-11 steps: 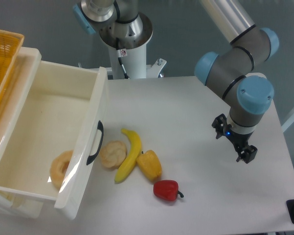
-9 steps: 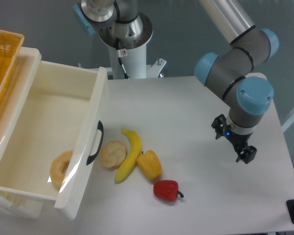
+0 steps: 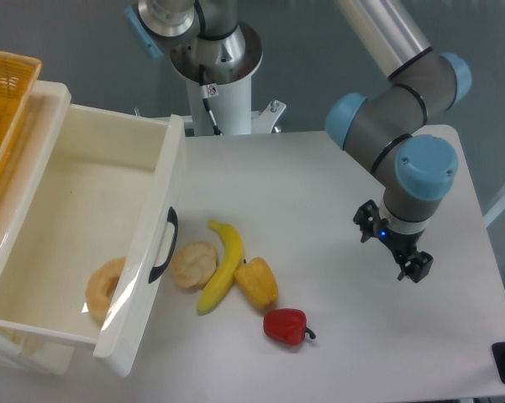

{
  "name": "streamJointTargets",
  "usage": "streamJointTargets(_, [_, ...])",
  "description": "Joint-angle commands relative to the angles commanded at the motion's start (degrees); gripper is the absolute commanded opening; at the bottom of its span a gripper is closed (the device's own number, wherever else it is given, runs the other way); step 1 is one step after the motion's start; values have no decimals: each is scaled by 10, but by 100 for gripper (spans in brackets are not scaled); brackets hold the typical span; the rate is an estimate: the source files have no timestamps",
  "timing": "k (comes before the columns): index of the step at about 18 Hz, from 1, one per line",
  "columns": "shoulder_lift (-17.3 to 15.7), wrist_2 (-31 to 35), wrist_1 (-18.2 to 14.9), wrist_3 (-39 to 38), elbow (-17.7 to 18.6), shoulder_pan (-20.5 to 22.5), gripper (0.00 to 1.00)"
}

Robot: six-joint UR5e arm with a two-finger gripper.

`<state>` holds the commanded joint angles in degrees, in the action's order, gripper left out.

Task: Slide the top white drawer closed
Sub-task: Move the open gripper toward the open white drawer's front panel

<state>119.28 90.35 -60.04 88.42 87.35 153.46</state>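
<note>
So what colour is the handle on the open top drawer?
Black, a curved handle on the top white drawer; the fixed camera shows it.

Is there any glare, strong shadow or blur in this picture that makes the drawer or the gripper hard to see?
In the fixed camera view the light is even and soft, with only faint shadows under the banana and the red pepper. The glossy front of the top white drawer shows a pale reflection near its lower end. The gripper is sharp, and its dark fingers show clearly against the white table.
</note>
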Motion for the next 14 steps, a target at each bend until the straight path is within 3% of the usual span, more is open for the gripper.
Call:
streamJointTargets(3, [-16,0,0,-6,17,-3,100])
streamJointTargets(9, [-25,0,0,-174,18,-55,100])
streamJointTargets(14, [-34,-12,2,-255,8,-106,98])
